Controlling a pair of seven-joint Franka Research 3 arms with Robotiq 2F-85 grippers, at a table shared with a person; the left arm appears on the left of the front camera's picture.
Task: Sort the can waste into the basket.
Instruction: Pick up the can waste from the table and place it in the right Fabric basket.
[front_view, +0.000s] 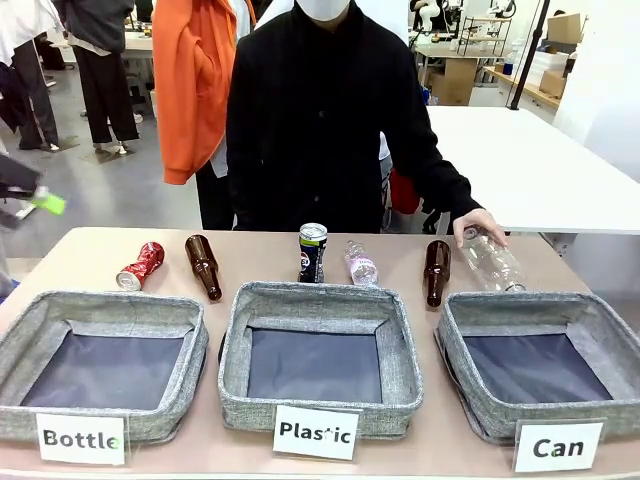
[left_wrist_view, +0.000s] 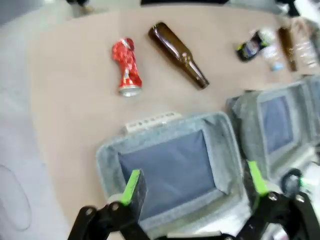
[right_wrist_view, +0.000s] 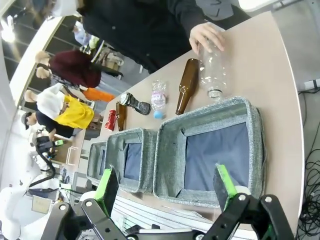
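The dented red can (front_view: 140, 266) lies on the table's far left, behind the "Bottle" basket. The navy-black can (front_view: 313, 252) stands upright behind the middle basket. The grey basket (front_view: 530, 304) labelled "Can" sits at the front right with nothing in it. In the left wrist view my left gripper (left_wrist_view: 194, 182) hangs open high above the left basket, with the red can (left_wrist_view: 126, 67) beyond it. In the right wrist view my right gripper (right_wrist_view: 165, 182) is open above the near rim of the Can basket (right_wrist_view: 167, 150). The dark can (right_wrist_view: 136, 103) shows far off.
Two brown glass bottles (front_view: 203, 266) (front_view: 436, 271) and a small clear bottle (front_view: 360, 264) lie among the cans. A person's hand (front_view: 480, 224) rests on a large clear bottle (front_view: 490, 260) behind the Can basket. The "Bottle" basket (front_view: 100, 305) and the "Plastic" basket (front_view: 315, 296) fill the front.
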